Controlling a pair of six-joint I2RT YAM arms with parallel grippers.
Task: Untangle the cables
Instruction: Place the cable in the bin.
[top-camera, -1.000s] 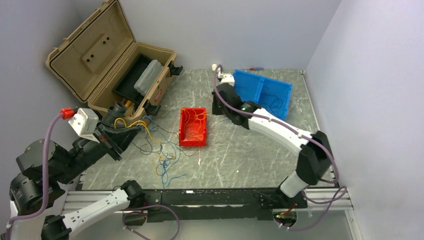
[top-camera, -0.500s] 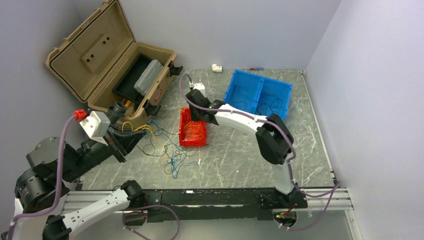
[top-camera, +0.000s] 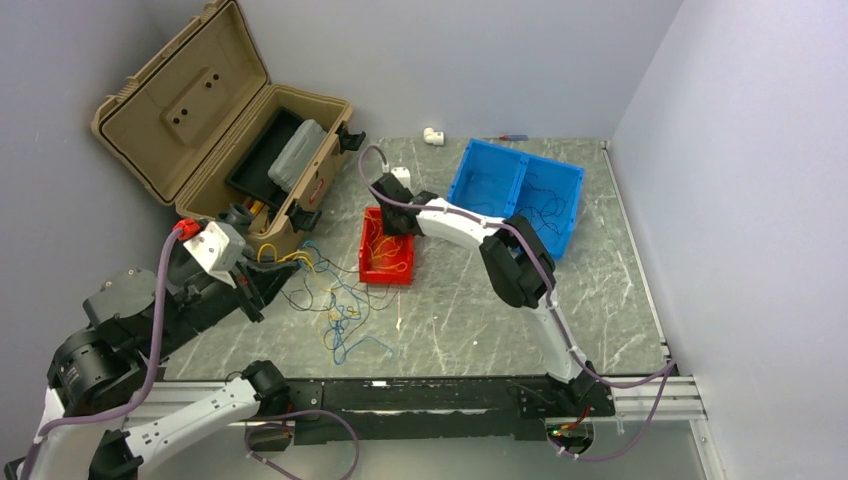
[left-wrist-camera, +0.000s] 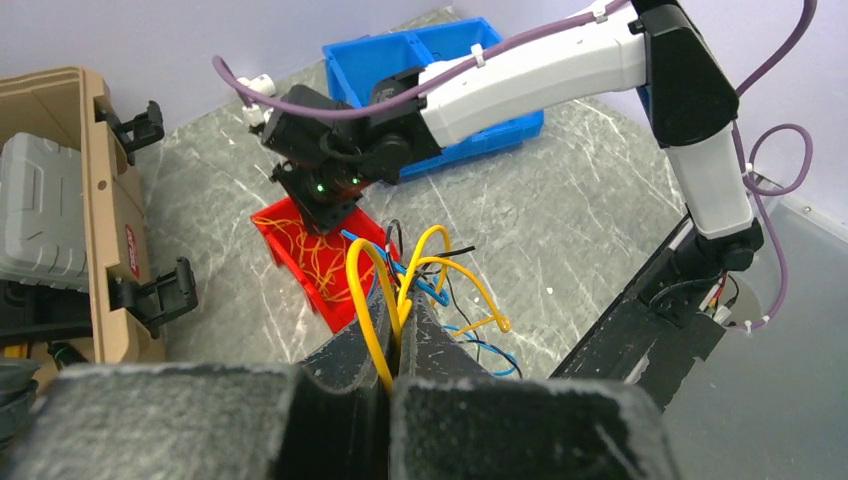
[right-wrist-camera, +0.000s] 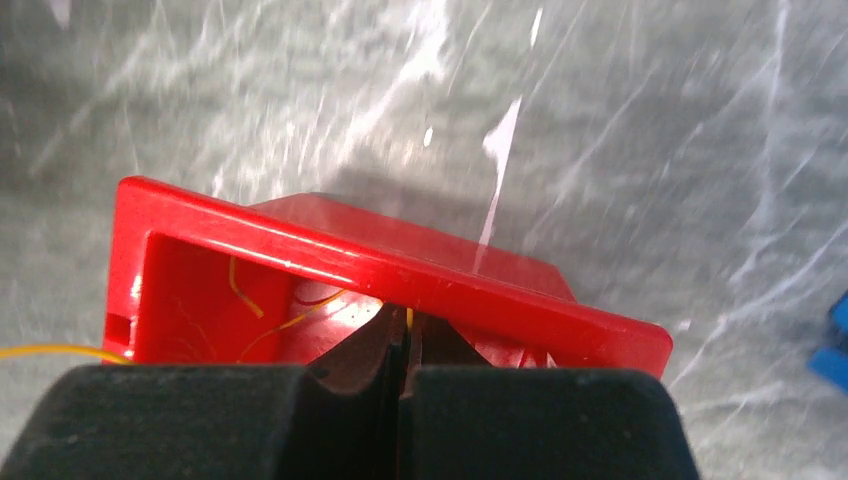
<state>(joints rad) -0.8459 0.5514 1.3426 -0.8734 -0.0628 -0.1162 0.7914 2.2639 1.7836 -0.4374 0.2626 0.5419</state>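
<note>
The cables (top-camera: 335, 300) lie as a loose tangle of yellow, blue and dark strands on the table, left of the red bin (top-camera: 390, 262). My left gripper (top-camera: 265, 280) is shut on yellow cables (left-wrist-camera: 432, 262) at the tangle's left end. In the left wrist view the yellow loops rise from between its tips (left-wrist-camera: 400, 312), with blue and dark strands behind them. My right gripper (top-camera: 393, 222) is at the far end of the red bin (right-wrist-camera: 380, 268). Its jaws (right-wrist-camera: 408, 325) are shut, with a thin yellow strand showing between the tips. More yellow cables lie in the bin.
An open tan toolbox (top-camera: 230, 130) stands at the back left, close to my left gripper. A blue two-compartment bin (top-camera: 515, 190) holding dark strands sits at the back right. A small white fitting (top-camera: 432, 135) lies by the back wall. The black rail (top-camera: 420, 392) runs along the near edge.
My right arm swung left from the blue bin to the far end of the red bin. My left gripper shifted slightly right, and the tangle slid with it.
</note>
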